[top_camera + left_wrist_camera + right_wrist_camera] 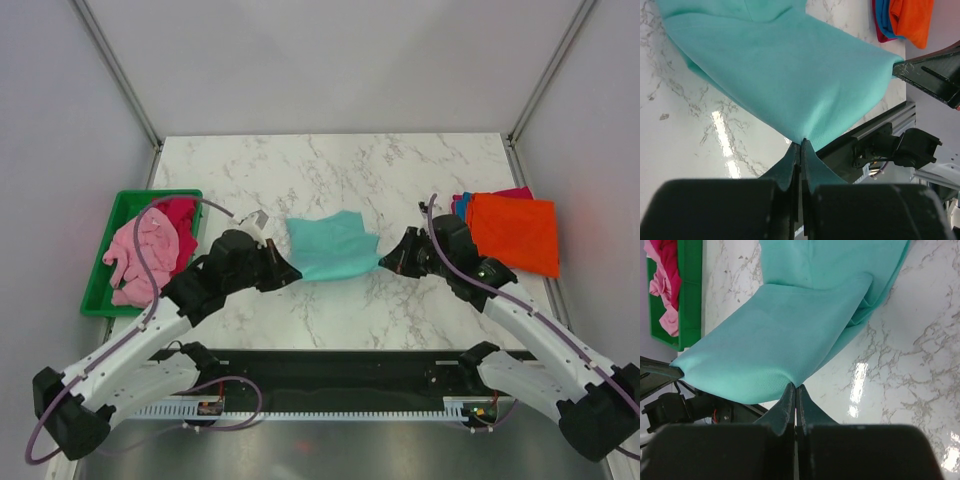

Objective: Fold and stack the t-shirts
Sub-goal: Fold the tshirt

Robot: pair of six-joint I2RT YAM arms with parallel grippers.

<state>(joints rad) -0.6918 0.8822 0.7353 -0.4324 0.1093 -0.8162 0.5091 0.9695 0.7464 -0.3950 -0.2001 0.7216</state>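
The teal t-shirt [330, 245] hangs stretched between both grippers over the middle of the table, its far part resting on the marble. My left gripper [291, 271] is shut on its near left corner, seen in the left wrist view [801, 142]. My right gripper [385, 259] is shut on its near right corner, seen in the right wrist view [795, 386]. The teal cloth fills only part of both wrist views [785, 65] [790, 340]. A stack with an orange shirt [515, 230] on top, over blue and magenta ones, lies at the right. Pink [140, 255] and red [178, 222] shirts lie in the tray.
A green plastic tray [112, 230] stands at the table's left edge. The stack of folded shirts lies close to the right edge. Grey walls enclose the table on three sides. A black rail [330, 365] runs along the near edge.
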